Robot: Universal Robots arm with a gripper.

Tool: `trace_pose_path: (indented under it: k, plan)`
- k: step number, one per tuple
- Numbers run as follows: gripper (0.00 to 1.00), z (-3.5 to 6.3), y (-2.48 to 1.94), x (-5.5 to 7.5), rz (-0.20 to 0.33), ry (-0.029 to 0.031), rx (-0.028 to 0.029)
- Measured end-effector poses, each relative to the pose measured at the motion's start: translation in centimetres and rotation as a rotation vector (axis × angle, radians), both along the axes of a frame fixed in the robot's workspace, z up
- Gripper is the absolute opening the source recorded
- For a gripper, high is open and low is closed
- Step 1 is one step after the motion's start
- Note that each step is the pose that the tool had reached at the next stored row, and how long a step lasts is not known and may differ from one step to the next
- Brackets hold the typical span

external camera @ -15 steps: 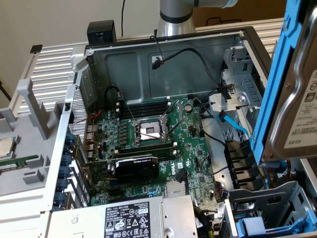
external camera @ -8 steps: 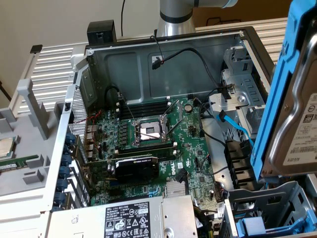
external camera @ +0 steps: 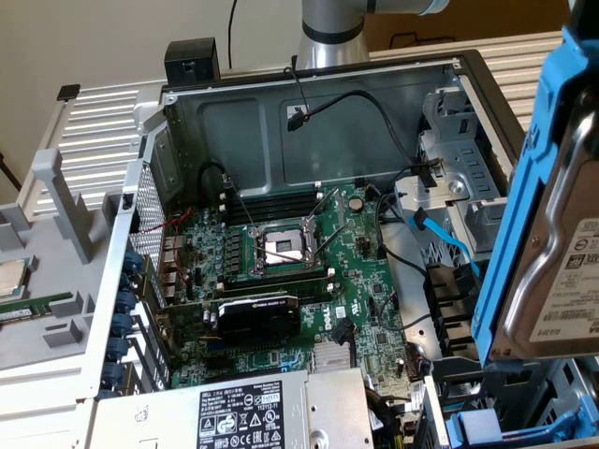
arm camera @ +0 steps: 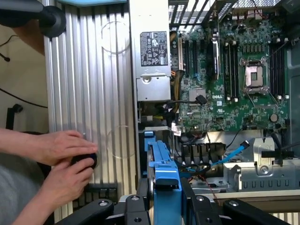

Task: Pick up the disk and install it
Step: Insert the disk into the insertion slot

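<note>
Pinching the disk (external camera: 552, 271) between the fingers (arm camera: 144, 192), holding it aloft above the open computer case (external camera: 281, 122). Picked up, not yet seated in the drive bay (external camera: 449, 178).

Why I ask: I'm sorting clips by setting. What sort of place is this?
Probably a lab bench for robotic computer assembly: an open tower case with its motherboard bare, and the disk in its blue carrier, gripped by the robot's hand.
</note>
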State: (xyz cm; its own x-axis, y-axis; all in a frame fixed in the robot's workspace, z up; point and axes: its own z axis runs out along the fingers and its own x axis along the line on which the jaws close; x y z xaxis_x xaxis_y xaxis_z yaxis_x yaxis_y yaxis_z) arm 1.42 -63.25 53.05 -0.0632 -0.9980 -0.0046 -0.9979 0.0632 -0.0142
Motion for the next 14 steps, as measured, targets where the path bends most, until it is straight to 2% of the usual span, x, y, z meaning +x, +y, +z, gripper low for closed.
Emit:
trace_pose_path:
  k: [10, 14]
  plan:
    - [0.36, -1.82, -0.14, 0.0, -0.028, 0.0001, 0.0000]
    - [0.36, -2.55, -0.13, 0.0, -0.029, 0.0035, -0.0001]
